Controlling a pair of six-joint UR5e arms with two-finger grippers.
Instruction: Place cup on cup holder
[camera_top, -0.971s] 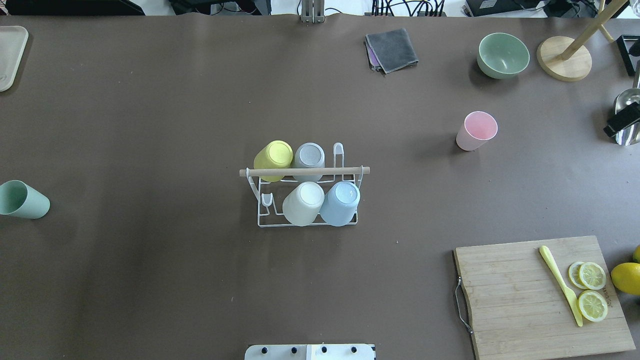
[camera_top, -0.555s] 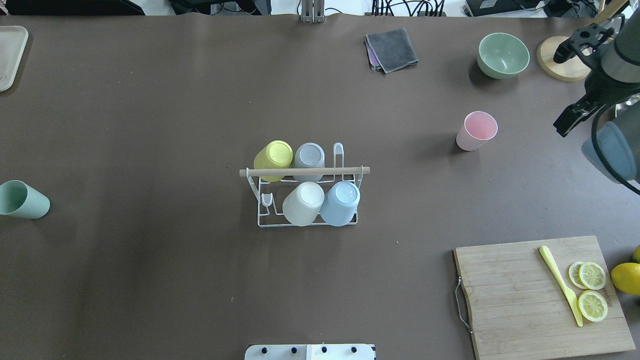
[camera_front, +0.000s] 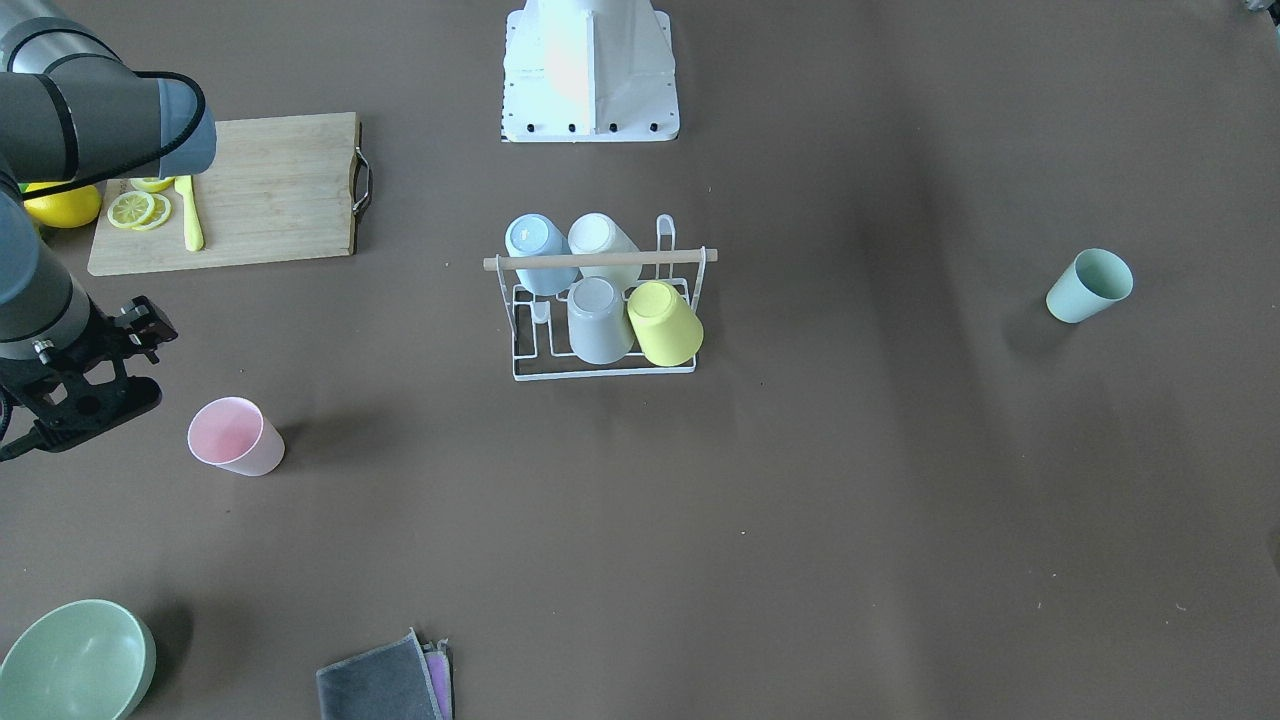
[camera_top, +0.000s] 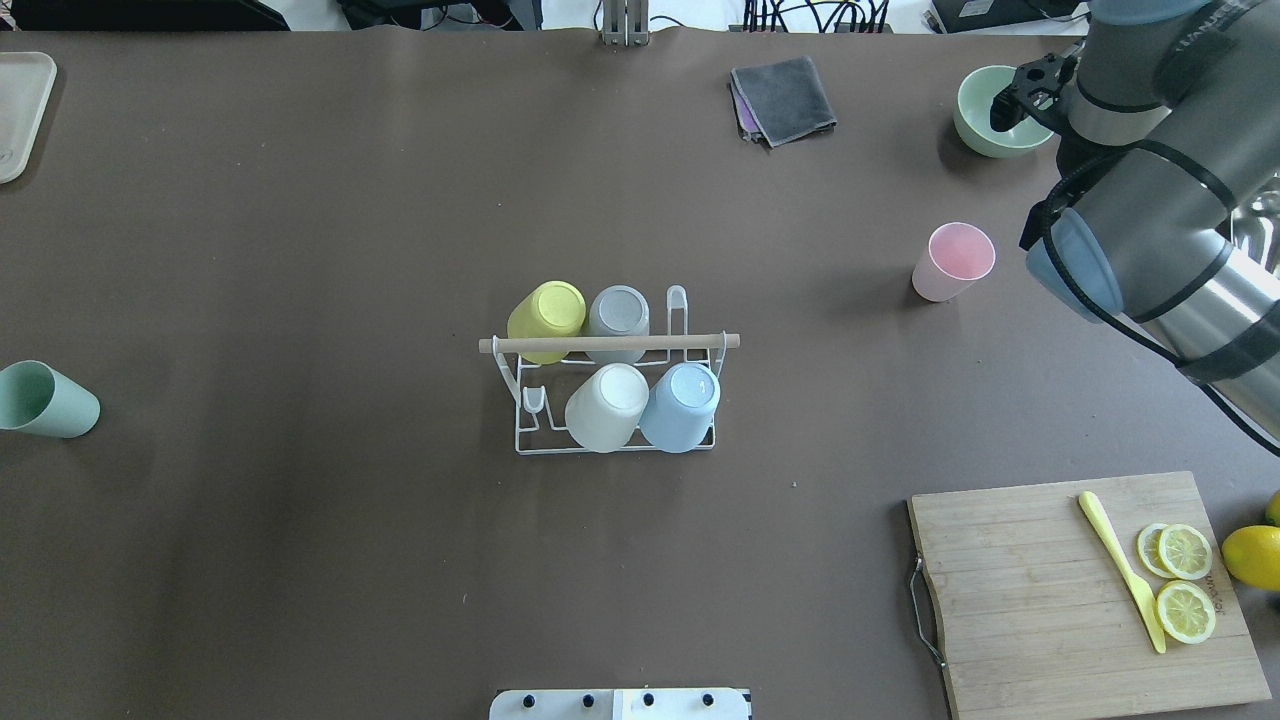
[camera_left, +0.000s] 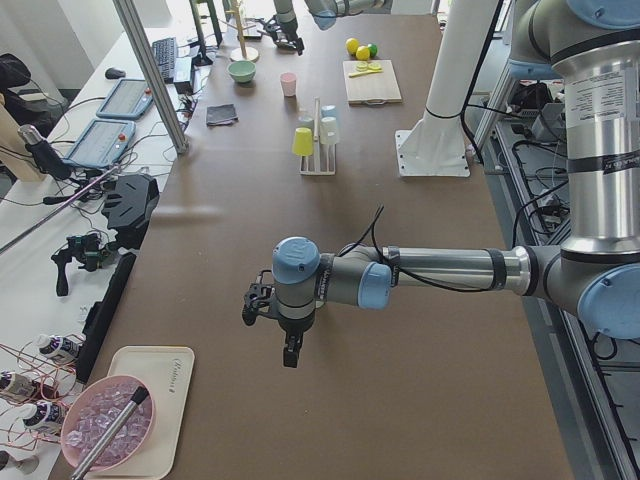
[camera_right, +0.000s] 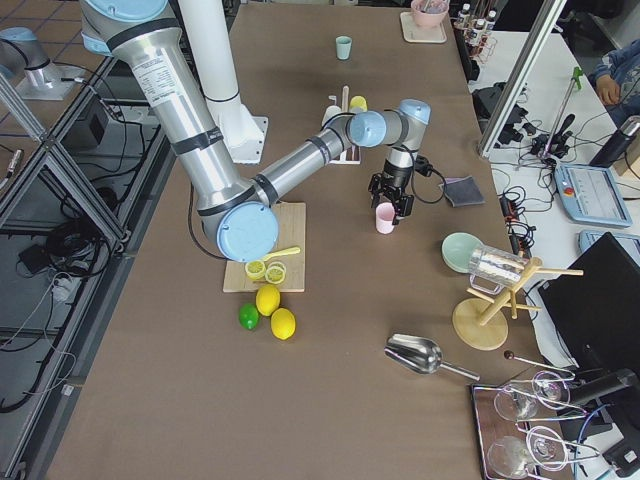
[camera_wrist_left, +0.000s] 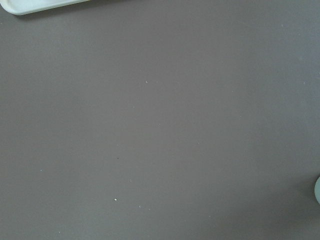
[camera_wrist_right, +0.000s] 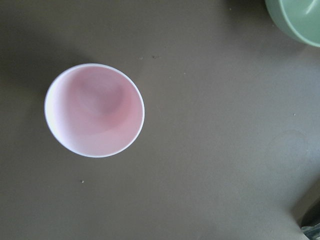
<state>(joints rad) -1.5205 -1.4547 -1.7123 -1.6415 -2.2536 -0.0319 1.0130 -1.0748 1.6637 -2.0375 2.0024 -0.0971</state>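
Observation:
The cup holder (camera_top: 610, 343), a white wire rack with a wooden rod, stands mid-table and carries upturned yellow (camera_top: 547, 315), grey (camera_top: 618, 312), white (camera_top: 607, 405) and blue (camera_top: 682, 405) cups. A pink cup (camera_top: 955, 258) stands upright to its right; it shows in the left part of the right wrist view (camera_wrist_right: 94, 110), seen from straight above. My right gripper (camera_front: 75, 405) hangs above and beside that cup, empty, and its jaws look apart. A pale green cup (camera_top: 45, 400) stands upright at the far left. My left gripper (camera_left: 288, 355) shows only in the exterior left view, empty, and I cannot tell whether it is open or closed.
A green bowl (camera_top: 975, 125) and a folded grey cloth (camera_top: 783, 98) sit at the back right. A wooden cutting board (camera_top: 1060, 590) with a yellow knife and lemon slices lies at the front right, next to a lemon (camera_top: 1252, 556). A pale tray (camera_top: 20, 110) is at the back left.
My right arm has swung in from the right edge toward the pink cup. The cups and the rack have not moved.

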